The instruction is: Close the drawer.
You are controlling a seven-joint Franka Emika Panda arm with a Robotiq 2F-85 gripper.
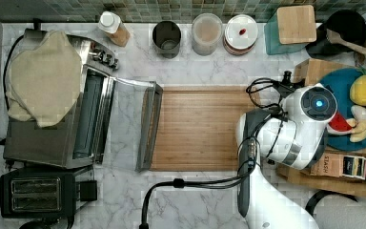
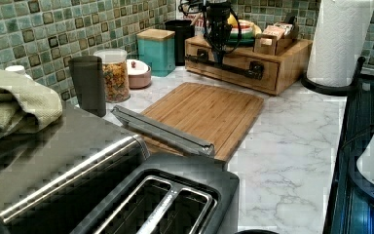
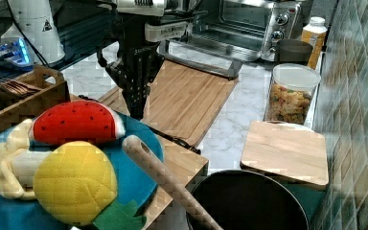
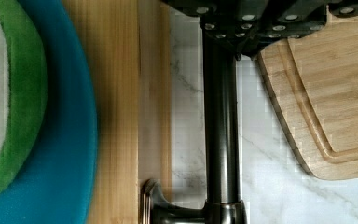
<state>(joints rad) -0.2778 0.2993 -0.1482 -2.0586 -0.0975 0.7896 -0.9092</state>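
Claw [image 2: 219, 54] is down at the front of the wooden box [image 2: 294, 56], at the far end of the bench [image 2: 287, 141] in the left view. It hangs straight down onto the dark bar handle [image 2: 233, 69] that runs across the drawer [image 2: 236, 59]. From here the drawer front looks level with the face of the box, with no gap along its edge.

At the wrist, the bar handle [image 4: 221, 140] runs the length of the picture and disappears right into my claw [image 4: 242, 28], so I am on it or all but touching it. I am not clamped round that bar, at most set against it. The pale strip of wood just beside the handle is the front face of the drawer [image 4: 154, 102] and box. It sits tight against the box top, and the blue plate [image 4: 70, 140] lies on that top. On the handle's other side there is a band of marble, then the rounded corner of the cutting board [image 4: 335, 93].

In the right view, my claw [image 3: 136, 103] drops in behind the plush watermelon slice [image 3: 76, 122], between the box and the cutting board [image 3: 187, 100].

From above, my arm [image 1: 286, 133] hangs over the box's front edge at the top view's right, with the cutting board [image 1: 195, 129] just to the top view's left of it. The toaster oven [image 1: 66, 119] stands well apart beyond the board, its glass door [image 1: 128, 124] lying open.
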